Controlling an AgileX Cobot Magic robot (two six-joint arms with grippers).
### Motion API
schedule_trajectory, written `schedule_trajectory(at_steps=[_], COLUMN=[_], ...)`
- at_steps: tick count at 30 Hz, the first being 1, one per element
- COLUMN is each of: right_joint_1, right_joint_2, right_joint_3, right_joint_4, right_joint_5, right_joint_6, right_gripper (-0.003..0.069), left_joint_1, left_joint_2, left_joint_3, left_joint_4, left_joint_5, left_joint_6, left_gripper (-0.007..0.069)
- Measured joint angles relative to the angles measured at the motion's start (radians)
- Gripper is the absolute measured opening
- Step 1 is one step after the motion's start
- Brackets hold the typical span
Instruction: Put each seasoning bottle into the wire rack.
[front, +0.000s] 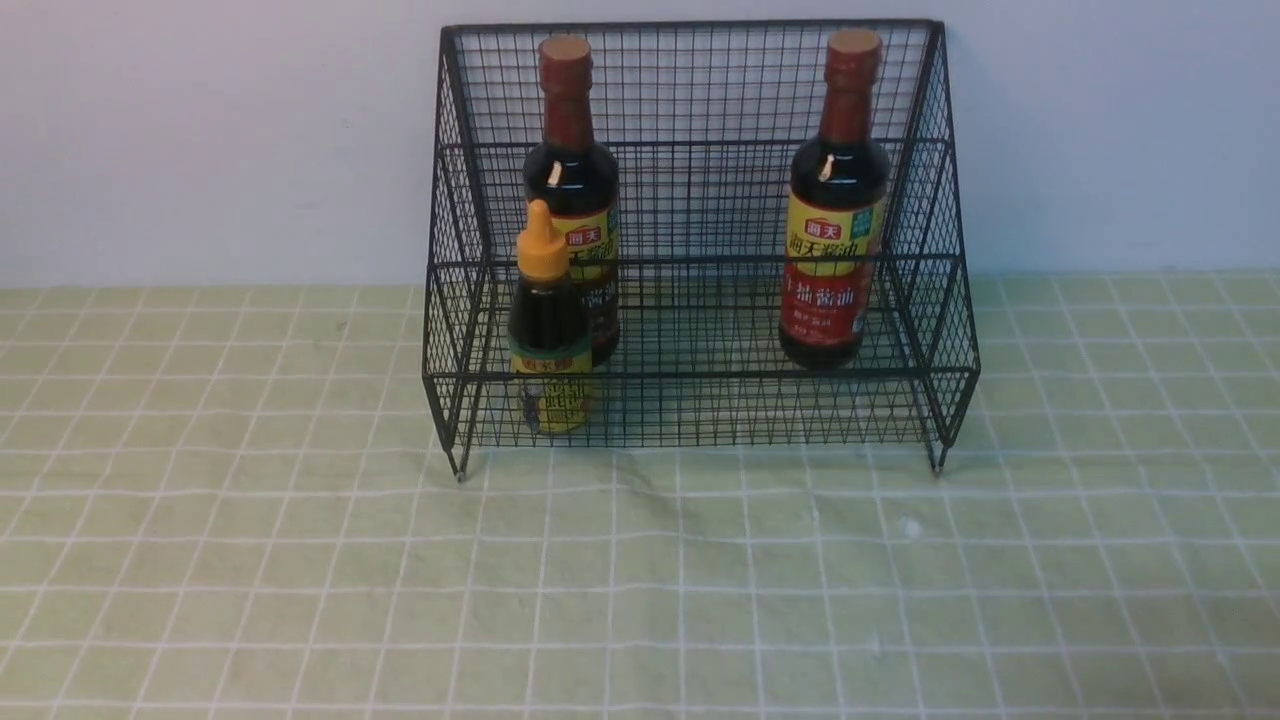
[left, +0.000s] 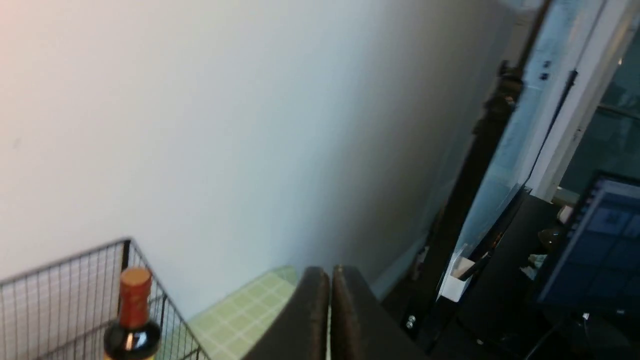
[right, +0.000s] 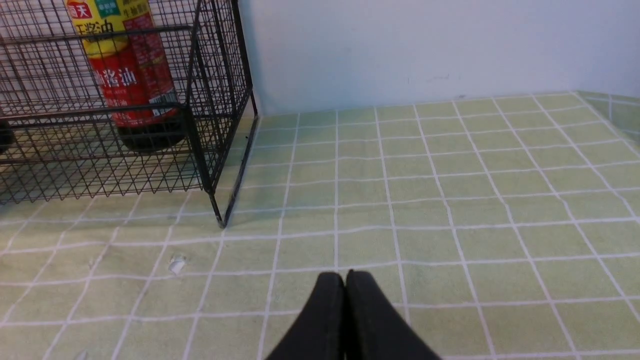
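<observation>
Bottles stand inside the black wire rack (front: 700, 240), which sits on the green checked tablecloth (front: 640, 580) against the pale wall (front: 200, 130). The brown-bottomed tall soy sauce bottle (front: 572, 190) is upright on the upper tier at the robot's left, and the short bottle with the orange-yellow nozzle cap (front: 548, 325) stands just in front of it on the lower tier. The red-bottomed tall soy sauce bottle (front: 836, 200) is upright on the upper tier at the robot's right.

The right gripper (right: 345, 280) has its fingers pressed together with nothing between them; it hangs low over bare cloth, with the rack's near corner and the red-bottomed bottle ahead of it and off to one side, well apart. The left gripper (left: 330, 280) is likewise closed and empty, raised and aimed toward the wall, with the rack's top rim and a reddish-brown bottle cap (left: 135, 287) off to its side. Neither pincer shows in the front view.
</observation>
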Motion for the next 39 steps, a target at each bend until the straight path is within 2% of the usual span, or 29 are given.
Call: schedule_trajectory(at_steps=[5,8,13,19,21,24,26,27,29,30,34,35,36,37,38,39], right_joint_1=[0.000,0.000,0.000,0.000,0.000,0.000,0.000,0.000,0.000,0.000,0.000,0.000,0.000,0.000,0.000,0.000], right_joint_2=[0.000,0.000,0.000,0.000,0.000,0.000,0.000,0.000,0.000,0.000,0.000,0.000,0.000,0.000,0.000,0.000], right_joint_3=[0.000,0.000,0.000,0.000,0.000,0.000,0.000,0.000,0.000,0.000,0.000,0.000,0.000,0.000,0.000,0.000], right_joint_4=[0.000,0.000,0.000,0.000,0.000,0.000,0.000,0.000,0.000,0.000,0.000,0.000,0.000,0.000,0.000,0.000], right_joint_5=[0.000,0.000,0.000,0.000,0.000,0.000,0.000,0.000,0.000,0.000,0.000,0.000,0.000,0.000,0.000,0.000], right_joint_6=[0.000,0.000,0.000,0.000,0.000,0.000,0.000,0.000,0.000,0.000,0.000,0.000,0.000,0.000,0.000,0.000], right_gripper=[-0.0014,-0.0014,-0.0014,-0.0014,-0.0014,-0.0014,-0.0014,-0.0014,-0.0014,-0.0014,-0.0014,-0.0014,-0.0014,-0.0014,-0.0014,-0.0014], left_joint_1=[0.000,0.000,-0.002,-0.040,-0.050,-0.054,-0.056,-0.057,-0.058,-0.058,-0.058,-0.058,-0.058,-0.058,-0.058,-0.058], left_joint_2=[-0.102,-0.174,-0.279,-0.318,-0.318,-0.318,-0.318,-0.318,-0.318,-0.318,-0.327,-0.334,-0.338,-0.340,-0.352,-0.357], left_joint_3=[0.001,0.001,-0.002,-0.003,-0.003,-0.003,-0.003,-0.003,-0.003,-0.002,0.011,0.018,0.021,0.021,0.031,0.039], left_joint_4=[0.000,-0.014,-0.133,-0.265,-0.331,-0.432,-0.582,-0.689,-0.848,-0.965,-1.341,-1.530,-1.639,-1.666,-1.898,-1.962], left_joint_5=[0.016,0.106,0.433,0.645,0.692,0.747,0.799,0.817,0.829,0.843,0.921,0.997,1.049,1.062,1.201,1.254], left_joint_6=[0.001,0.001,-0.054,-0.122,-0.095,0.024,0.301,0.512,0.809,1.007,1.484,1.692,1.815,1.846,2.166,2.296], left_gripper=[-0.0007,-0.0007,-0.0007,-0.0007,-0.0007,-0.0007,-0.0007,-0.0007,-0.0007,-0.0007,-0.0007,-0.0007,-0.0007,-0.0007,-0.0007,-0.0007])
